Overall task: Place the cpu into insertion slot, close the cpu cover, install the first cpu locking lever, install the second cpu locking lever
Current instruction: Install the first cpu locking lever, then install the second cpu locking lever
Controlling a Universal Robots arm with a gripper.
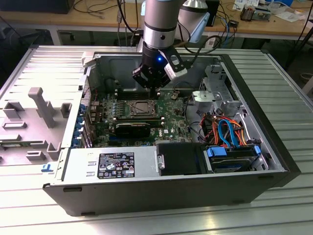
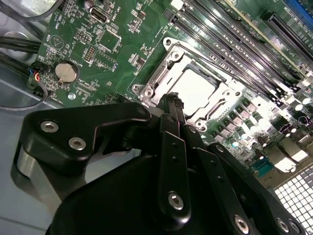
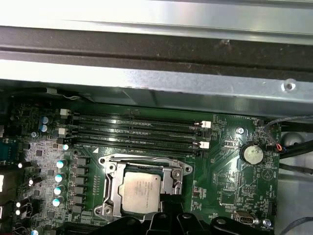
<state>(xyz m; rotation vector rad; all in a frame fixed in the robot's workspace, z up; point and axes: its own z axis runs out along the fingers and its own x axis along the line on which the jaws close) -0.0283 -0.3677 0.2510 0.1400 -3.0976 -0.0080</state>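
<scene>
**Q:** Exterior view: what is shown?
**A:** The arm's gripper (image 1: 155, 84) hangs inside the open computer case (image 1: 274, 147), just above the motherboard (image 1: 168, 120). The cpu socket (image 1: 140, 108) lies just beside and below the gripper, toward the exterior view's left. The cpu cover's state cannot be told here.

**Q:** Second wrist view?
**A:** The black fingers (image 2: 172, 110) stand together, closed with nothing between them, their tip at the edge of the socket. The cpu (image 2: 195, 89) sits in the socket, its pale metal top framed by the cpu cover (image 2: 161, 73), which lies down flat around it. A coin cell battery (image 2: 66, 72) sits on the board, well apart from the socket.

**Q:** First wrist view?
**A:** The cpu (image 3: 141, 190) rests in the socket under the cpu cover (image 3: 113, 188). Memory slots (image 3: 137, 132) run just beside the socket; the coin cell battery (image 3: 252, 153) lies beyond the socket's corner.
</scene>
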